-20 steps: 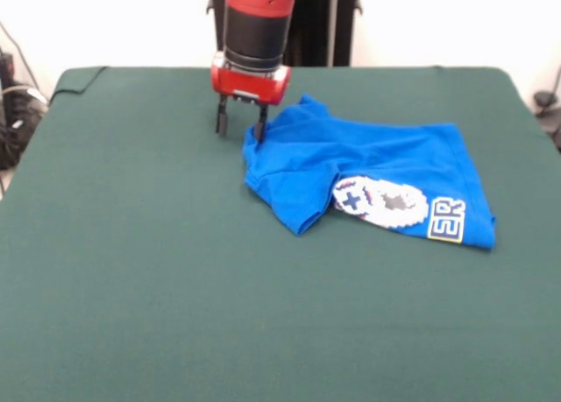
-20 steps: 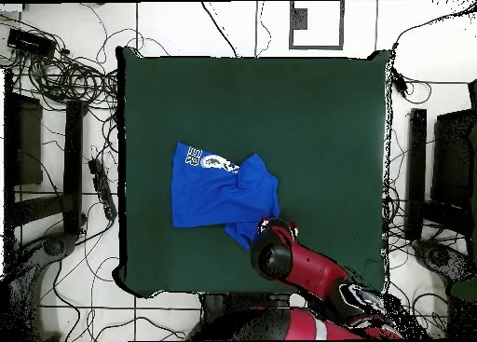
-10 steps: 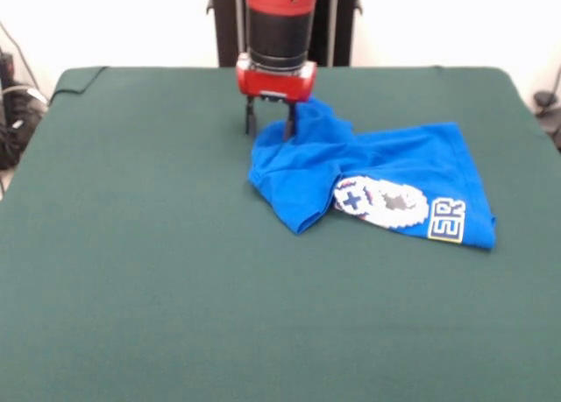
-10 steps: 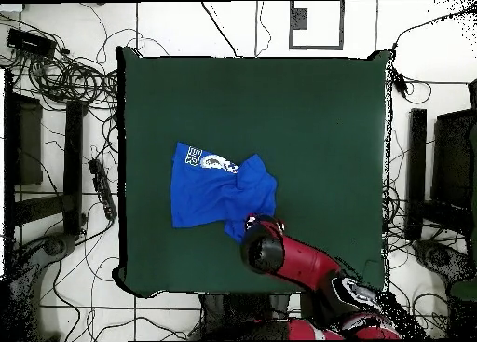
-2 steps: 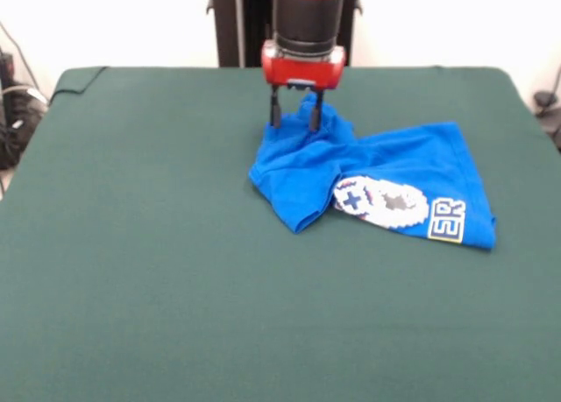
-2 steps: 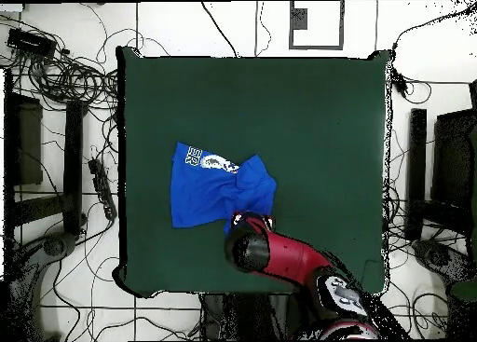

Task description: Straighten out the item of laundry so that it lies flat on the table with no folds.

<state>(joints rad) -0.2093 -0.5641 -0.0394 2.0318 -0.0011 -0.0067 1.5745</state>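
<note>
The item of laundry (image 5: 394,170) is a bright blue T-shirt lying crumpled right of the table's middle. Its left part is folded over, and a white controller print (image 5: 381,201) and yellow-edged letters (image 5: 445,220) face up. My gripper (image 5: 295,122) hangs open over the shirt's bunched far-left edge. One finger (image 5: 274,116) stands at the cloth's edge and the other (image 5: 316,122) is over the blue fabric. In the overhead view the red arm (image 6: 252,248) covers the gripper and the near edge of the shirt (image 6: 210,194). The dark green table (image 5: 131,244) stretches wide around it.
The green cover is turned up at one far corner (image 5: 83,74). Cables (image 6: 65,77) and dark equipment (image 6: 424,171) lie on the floor around the table (image 6: 317,124).
My gripper has travelled right along the shirt's far edge, from beside the cloth to over it. The shirt's far-left corner has been pushed right and bunched up.
</note>
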